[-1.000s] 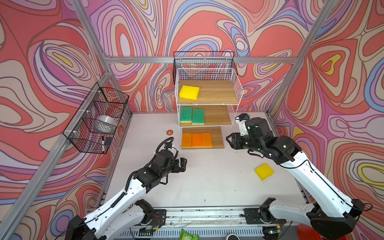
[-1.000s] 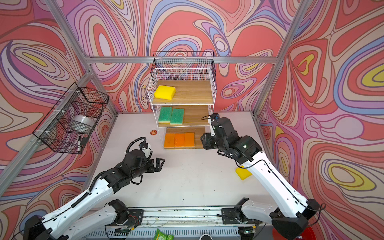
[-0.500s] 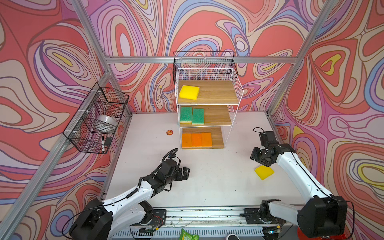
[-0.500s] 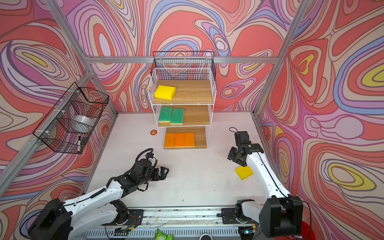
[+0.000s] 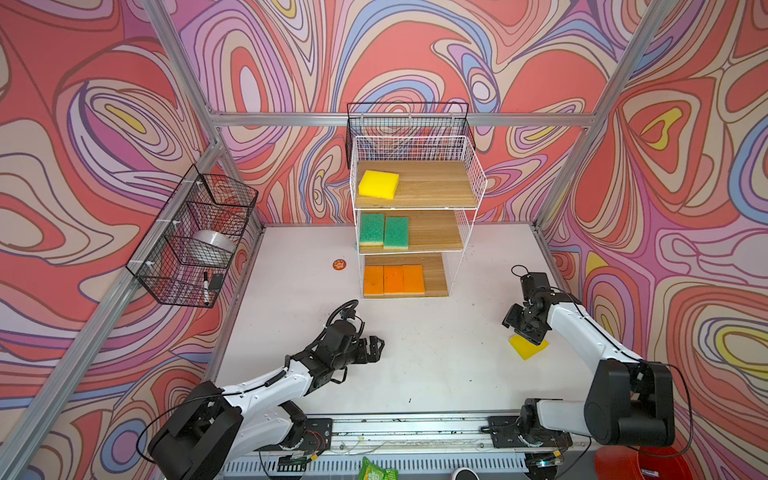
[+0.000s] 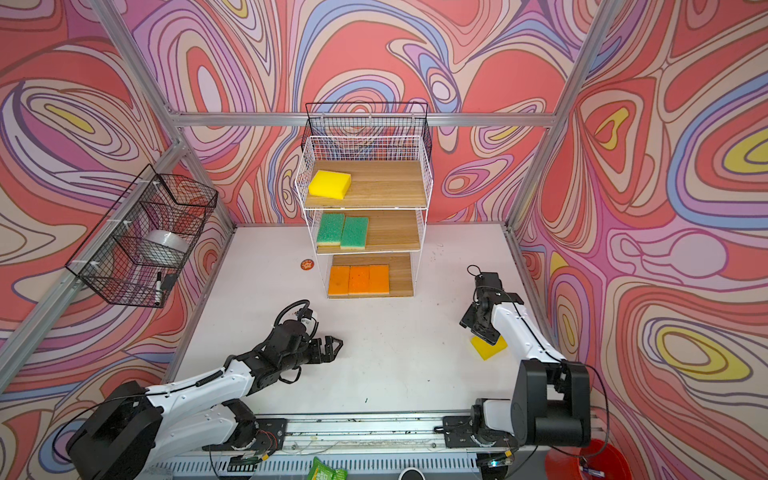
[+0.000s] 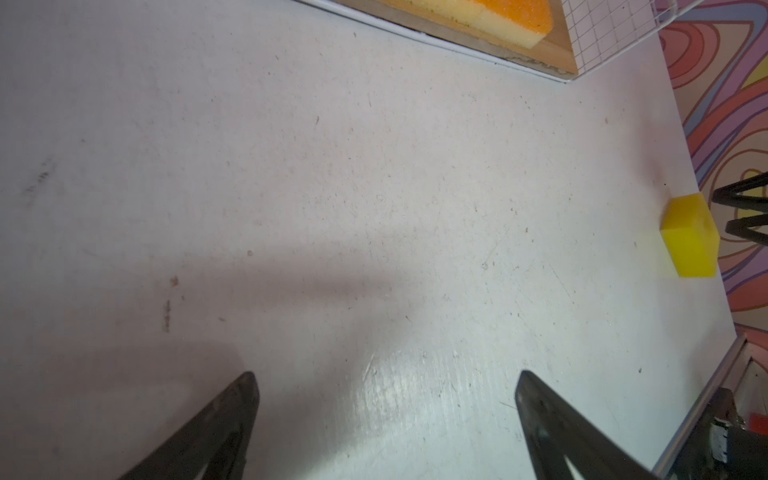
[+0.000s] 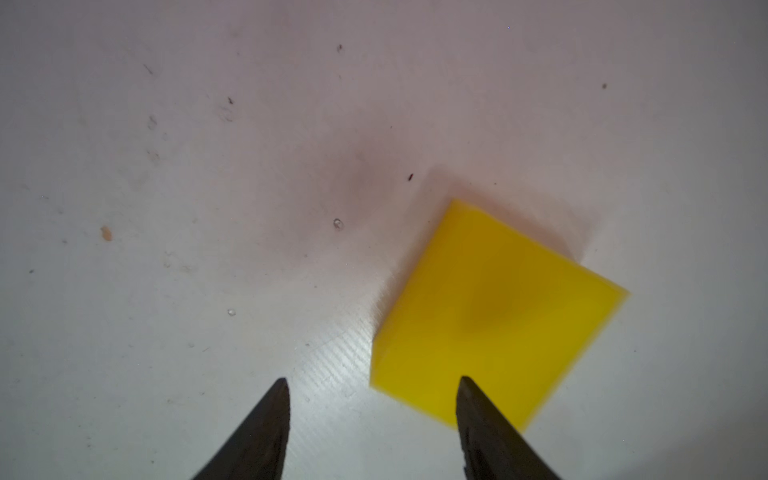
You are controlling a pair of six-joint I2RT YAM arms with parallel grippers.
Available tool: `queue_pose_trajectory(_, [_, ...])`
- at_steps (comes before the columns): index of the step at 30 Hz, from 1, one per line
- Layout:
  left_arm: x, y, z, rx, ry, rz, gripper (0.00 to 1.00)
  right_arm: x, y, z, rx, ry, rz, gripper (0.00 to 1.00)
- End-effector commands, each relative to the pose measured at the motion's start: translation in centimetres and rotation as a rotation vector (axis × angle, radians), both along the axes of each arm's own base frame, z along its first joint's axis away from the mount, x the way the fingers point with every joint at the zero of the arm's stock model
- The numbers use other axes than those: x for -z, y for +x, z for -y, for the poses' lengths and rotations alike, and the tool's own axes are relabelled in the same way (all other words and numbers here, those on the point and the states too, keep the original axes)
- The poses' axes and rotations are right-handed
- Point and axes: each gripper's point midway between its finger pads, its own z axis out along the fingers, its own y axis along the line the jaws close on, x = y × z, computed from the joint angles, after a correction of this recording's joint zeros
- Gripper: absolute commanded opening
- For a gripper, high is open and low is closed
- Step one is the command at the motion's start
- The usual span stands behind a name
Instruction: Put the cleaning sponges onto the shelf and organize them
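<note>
The white wire shelf (image 5: 436, 185) held six sponges: one yellow sponge (image 5: 378, 185) on the top board, two green sponges (image 5: 371, 228) side by side on the middle board, and three orange sponges (image 5: 393, 279) in a row on the bottom board. A black basket (image 5: 166, 270) on the side wall held a shiny roll (image 5: 214, 241) and a marker (image 5: 205, 286). The last yellow sponge (image 8: 490, 316) lay flat on the tabletop (image 5: 415, 365) near the right edge. The right hand (image 8: 372, 381) was over its edge, fingers spread, holding nothing. The left hand (image 7: 385, 374) was spread wide over bare tabletop, well apart from that sponge
</note>
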Motion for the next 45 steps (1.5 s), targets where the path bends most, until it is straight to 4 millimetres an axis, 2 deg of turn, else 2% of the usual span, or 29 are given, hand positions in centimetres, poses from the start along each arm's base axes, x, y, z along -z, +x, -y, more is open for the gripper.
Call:
queue_pose_trajectory(1, [0.0,-0.1,0.4,0.008,-0.021,0.0,0.97,1.8,0.5,-0.2,0.034,0.026,0.004,0.65])
queue_pose_trajectory(4, [0.1,-0.2,0.2,0.003,-0.02,0.001,0.97,3.3,0.4,-0.5,0.042,0.05,-0.017,0.59])
queue_pose_trajectory(6, [0.1,-0.2,0.2,0.002,-0.02,0.0,0.97,3.9,0.4,-0.7,0.042,0.059,-0.027,0.51])
queue_pose_trajectory(10, [0.0,-0.3,0.0,0.0,-0.014,0.002,0.97,4.3,0.5,-0.9,0.037,0.069,-0.025,0.29])
queue_pose_trajectory(14, [-0.2,-0.3,0.0,-0.002,-0.013,0.002,0.97,4.3,0.6,-1.2,0.022,0.087,-0.015,0.0])
queue_pose_trajectory(19, [-0.5,-0.4,-0.4,-0.009,-0.011,-0.003,0.97,2.6,1.0,-2.5,-0.02,0.141,0.059,0.0])
queue_pose_trajectory(24, [-0.8,-0.4,-1.0,-0.029,-0.03,-0.016,0.98,-1.0,0.7,-6.2,-0.148,0.184,0.165,0.0])
queue_pose_trajectory(27, [-0.7,-0.4,-1.7,-0.046,-0.017,-0.021,0.98,-3.0,0.4,-10.3,-0.243,0.231,0.25,0.0])
queue_pose_trajectory(30, [-0.8,-0.4,-2.3,-0.062,-0.009,-0.026,0.98,-3.7,-0.3,-15.0,-0.353,0.236,0.305,0.0])
queue_pose_trajectory(35, [-0.7,-0.8,-3.2,-0.085,0.006,-0.035,0.97,-3.2,-1.3,-22.1,-0.493,0.253,0.32,0.0])
queue_pose_trajectory(38, [-0.9,-0.9,-3.5,-0.101,0.007,-0.038,0.97,-2.5,-1.2,-25.9,-0.571,0.241,0.298,0.01])
queue_pose_trajectory(39, [-1.0,-1.0,-3.5,-0.105,0.003,-0.038,0.97,-2.2,-1.1,-27.2,-0.594,0.246,0.288,0.07])
queue_pose_trajectory(42, [-1.2,-1.1,-3.8,-0.117,0.001,-0.043,0.97,-1.7,-0.6,-29.8,-0.643,0.286,0.273,0.34])
queue_pose_trajectory(43, [-1.4,-1.2,-3.8,-0.12,0.0,-0.042,0.97,-1.6,-0.4,-30.3,-0.653,0.295,0.272,0.43])
queue_pose_trajectory(45, [-1.6,-1.3,-4.1,-0.128,0.0,-0.036,0.97,-1.8,-0.2,-31.0,-0.677,0.306,0.281,0.54])
